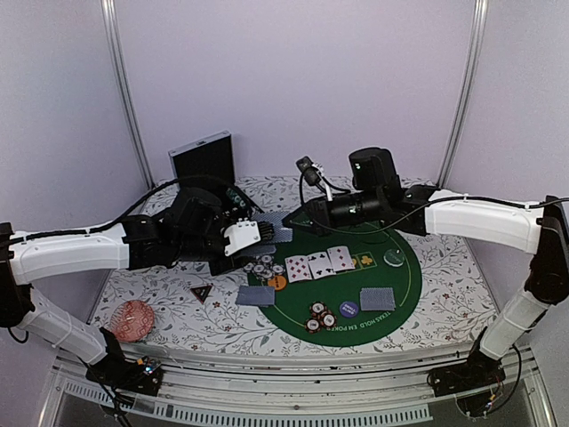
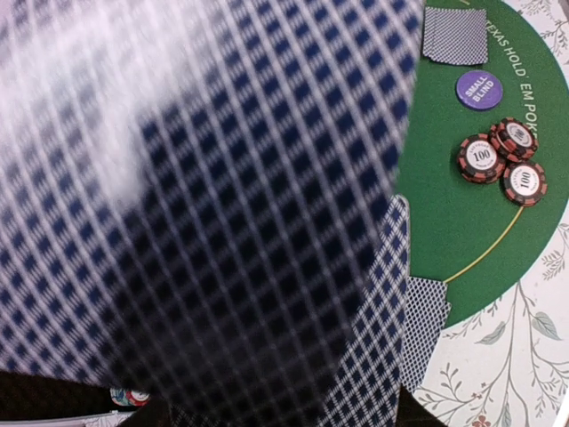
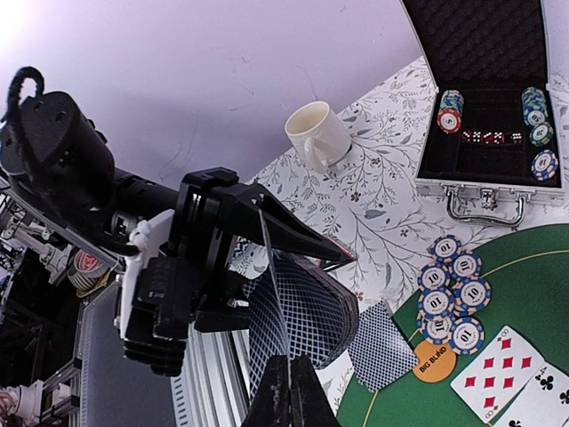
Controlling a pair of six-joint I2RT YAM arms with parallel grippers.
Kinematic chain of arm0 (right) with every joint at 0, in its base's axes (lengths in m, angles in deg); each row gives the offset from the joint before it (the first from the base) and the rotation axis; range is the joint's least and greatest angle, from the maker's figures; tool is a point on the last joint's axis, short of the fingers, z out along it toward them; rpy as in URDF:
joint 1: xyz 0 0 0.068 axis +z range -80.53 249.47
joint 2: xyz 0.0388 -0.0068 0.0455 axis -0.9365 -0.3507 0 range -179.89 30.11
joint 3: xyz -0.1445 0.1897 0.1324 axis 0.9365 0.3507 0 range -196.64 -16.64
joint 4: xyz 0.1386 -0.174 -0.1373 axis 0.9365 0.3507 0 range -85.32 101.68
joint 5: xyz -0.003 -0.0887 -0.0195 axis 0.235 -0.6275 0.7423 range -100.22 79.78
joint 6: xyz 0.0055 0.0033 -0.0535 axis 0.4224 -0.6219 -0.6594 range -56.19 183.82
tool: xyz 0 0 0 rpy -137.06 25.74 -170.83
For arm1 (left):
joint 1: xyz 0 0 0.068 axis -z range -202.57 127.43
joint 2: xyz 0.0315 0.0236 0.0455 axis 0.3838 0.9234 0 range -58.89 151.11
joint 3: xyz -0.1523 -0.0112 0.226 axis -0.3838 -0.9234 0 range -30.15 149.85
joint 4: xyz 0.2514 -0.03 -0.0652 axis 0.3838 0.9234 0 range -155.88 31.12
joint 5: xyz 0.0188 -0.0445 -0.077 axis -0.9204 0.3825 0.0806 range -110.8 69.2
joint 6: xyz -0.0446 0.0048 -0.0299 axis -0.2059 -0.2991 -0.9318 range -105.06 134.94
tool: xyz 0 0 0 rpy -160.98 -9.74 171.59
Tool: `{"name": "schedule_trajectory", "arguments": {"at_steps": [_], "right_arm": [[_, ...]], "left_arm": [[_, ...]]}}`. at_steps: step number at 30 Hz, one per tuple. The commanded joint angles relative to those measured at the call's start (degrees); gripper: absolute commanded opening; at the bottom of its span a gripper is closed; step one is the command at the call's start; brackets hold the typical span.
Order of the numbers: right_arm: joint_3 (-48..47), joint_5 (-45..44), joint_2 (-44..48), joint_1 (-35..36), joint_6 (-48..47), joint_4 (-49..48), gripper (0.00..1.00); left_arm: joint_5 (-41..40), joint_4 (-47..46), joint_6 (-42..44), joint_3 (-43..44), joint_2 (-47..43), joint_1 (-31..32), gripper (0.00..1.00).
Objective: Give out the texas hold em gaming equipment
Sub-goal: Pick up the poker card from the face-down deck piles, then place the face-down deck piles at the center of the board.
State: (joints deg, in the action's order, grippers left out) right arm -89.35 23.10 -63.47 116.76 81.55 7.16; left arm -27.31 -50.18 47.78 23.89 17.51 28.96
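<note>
Two sets of fingers meet above the desk, a little left of its middle. Left fingers [image 3: 267, 222] clamp a bowed deck [image 3: 298, 311] of blue-backed cards, held in the air. Right fingers [image 3: 274, 400], closed to a thin slit, pinch the deck's upper edge. Three face-up cards [image 1: 318, 263] lie on the green mat [image 1: 391, 285], with chips [image 1: 264, 267] just beside them.

The green mat [image 1: 402, 286] looks like matt felt, the case [image 3: 487, 189] rim shiny metal, the mug [image 3: 318, 135] glazed, the poker chips [image 2: 483, 158] smooth plastic.
</note>
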Motion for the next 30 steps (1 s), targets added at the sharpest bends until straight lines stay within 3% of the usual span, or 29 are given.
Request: {"name": "schedule_trajectory", "arguments": {"at_steps": [1, 8, 18, 30], "right_arm": [[2.02, -1.15, 4.04, -1.29, -0.02, -0.14, 0.02], [6.32, -5.37, 9.91, -4.90, 1.44, 1.44, 0.02], [19.41, -20.63, 17.86, -14.43, 9.96, -0.56, 0.02], [25.25, -21.08, 19.21, -17.35, 13.08, -4.62, 0.02]], "left_arm": [[0.15, -0.94, 0.21, 0.04, -1.19, 0.68, 0.50], [-0.04, -0.95, 0.21, -0.08, -1.15, 0.68, 0.50], [-0.04, -0.93, 0.21, -0.06, -1.35, 0.69, 0.50], [0.62, -0.94, 0.06, -0.08, -1.16, 0.77, 0.50]]}}
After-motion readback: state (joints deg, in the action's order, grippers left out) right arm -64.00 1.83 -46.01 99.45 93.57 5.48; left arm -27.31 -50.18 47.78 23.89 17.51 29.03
